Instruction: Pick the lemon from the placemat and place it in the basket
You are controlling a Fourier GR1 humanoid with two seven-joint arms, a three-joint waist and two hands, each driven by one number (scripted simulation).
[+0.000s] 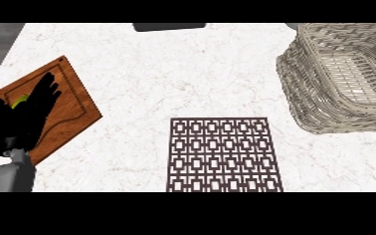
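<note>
Left hand [31, 110] is over at nine o'clock, fingers spread straight and pointing up over the brown wooden cutting board [70, 110]. That's an open hand, wrapped round nothing. A small yellow-green sliver [20, 100] peeks out beside those fingers; it could be the lemon, but too little of it shows to tell. The right hand is nowhere in the view.

At six o'clock lies the dark brown lattice-pattern placemat [224, 154], flat on the white marble counter [176, 69], and no lemon sits on it. Up at two o'clock stands the pale woven wicker basket [323, 104], well apart from the mat, and nothing shows inside it either.

So where are we? By my reading the pick is not secured and the drop has not happened; the fruit has to be found first. If that sliver at nine o'clock is it, the next move calls for fingers closing round it, then a long carry across the counter to the basket at two o'clock, clearing its tall rim before release.
</note>
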